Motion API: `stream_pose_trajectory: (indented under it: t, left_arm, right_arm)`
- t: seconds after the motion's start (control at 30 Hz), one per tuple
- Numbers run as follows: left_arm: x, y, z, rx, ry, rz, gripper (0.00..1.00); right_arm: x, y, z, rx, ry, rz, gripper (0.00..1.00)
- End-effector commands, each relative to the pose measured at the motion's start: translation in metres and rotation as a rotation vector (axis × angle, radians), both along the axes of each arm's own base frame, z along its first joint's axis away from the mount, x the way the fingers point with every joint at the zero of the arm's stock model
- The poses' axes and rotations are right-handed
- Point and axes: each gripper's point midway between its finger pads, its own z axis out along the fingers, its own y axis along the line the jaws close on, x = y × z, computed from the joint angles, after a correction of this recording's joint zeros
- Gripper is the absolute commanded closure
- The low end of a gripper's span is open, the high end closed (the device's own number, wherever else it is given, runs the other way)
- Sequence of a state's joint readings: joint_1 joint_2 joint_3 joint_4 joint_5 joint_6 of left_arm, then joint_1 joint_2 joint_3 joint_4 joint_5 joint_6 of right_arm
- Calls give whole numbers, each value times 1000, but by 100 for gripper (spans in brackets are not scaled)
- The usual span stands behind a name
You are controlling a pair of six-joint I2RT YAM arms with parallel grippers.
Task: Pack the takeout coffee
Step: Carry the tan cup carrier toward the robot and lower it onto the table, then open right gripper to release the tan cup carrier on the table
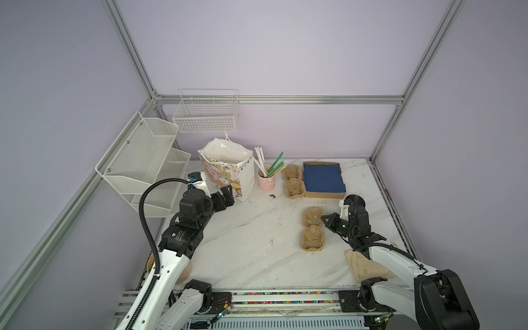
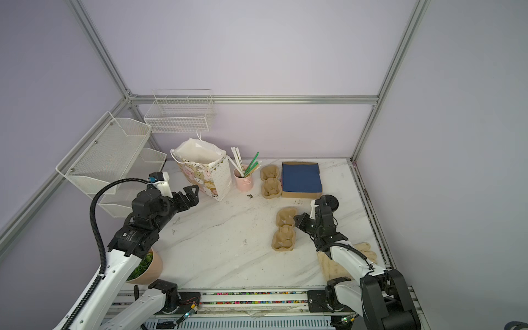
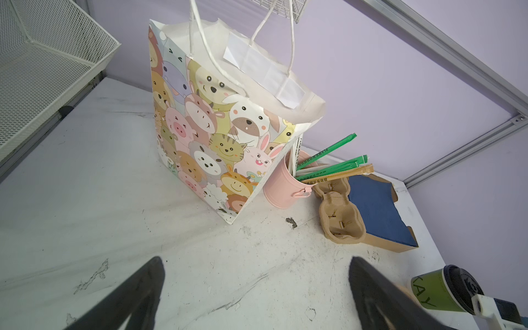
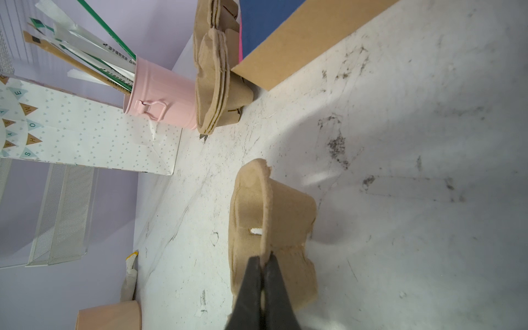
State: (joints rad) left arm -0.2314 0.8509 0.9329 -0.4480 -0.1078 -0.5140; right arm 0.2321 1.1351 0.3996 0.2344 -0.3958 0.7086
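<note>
Marble surface [image 1: 243, 243] carried a cartoon-animal paper bag [image 1: 228, 168], standing open at far left, and a napkin box [image 1: 323, 178] at far right. A loose pulp cup tray [image 1: 313, 228] lay right of centre. The right gripper [image 4: 264, 261] had its fingers [image 4: 251, 285] clenched on the tray's right rim. The left gripper [image 3: 255, 261] hung just near of the bag, fingers released wide, holding nothing. The takeout coffee [image 3: 441, 288], olive-green with a black lid, sat at right, by the box's near right corner, partly hidden behind the right wrist.
</note>
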Motion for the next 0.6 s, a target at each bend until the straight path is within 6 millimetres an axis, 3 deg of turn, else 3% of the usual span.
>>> stream_pose_trajectory:
  t: [0.0, 0.23, 0.47, 0.57]
  left_arm:
    - [3, 0, -6, -16, -8, 3, 0]
    - [3, 0, -7, -16, -6, 3, 0]
    - [3, 0, -7, -16, -7, 4, 0]
    - [3, 0, -7, -16, -6, 4, 0]
  right_arm:
    - [8, 1, 8, -15, -67, 8, 100]
    - [18, -3, -3, -45, -44, 24, 100]
    - [37, -14, 5, -32, -56, 17, 100]
    - [43, -18, -1, -33, -29, 8, 100]
